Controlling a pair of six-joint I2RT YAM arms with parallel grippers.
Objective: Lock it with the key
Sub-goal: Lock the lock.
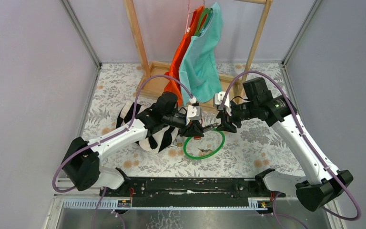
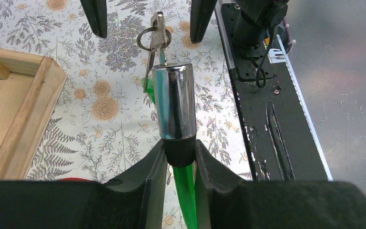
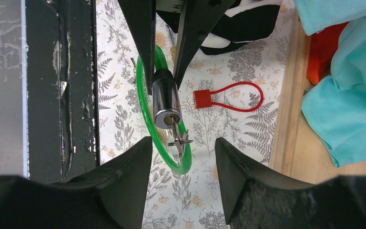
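Between right gripper jaws: key, gaps both sides.

Two black fingers of the right gripper stand apart at the bottom of the frame, either side of a key and clear of it. The key sits in the end face of a chrome lock cylinder. The left gripper clamps the cylinder's far end from above. A green cable curves beneath. Hanging off the key is what appears to be a second key. A red cable lock lies on the floral tablecloth near a wooden frame and teal cloth.
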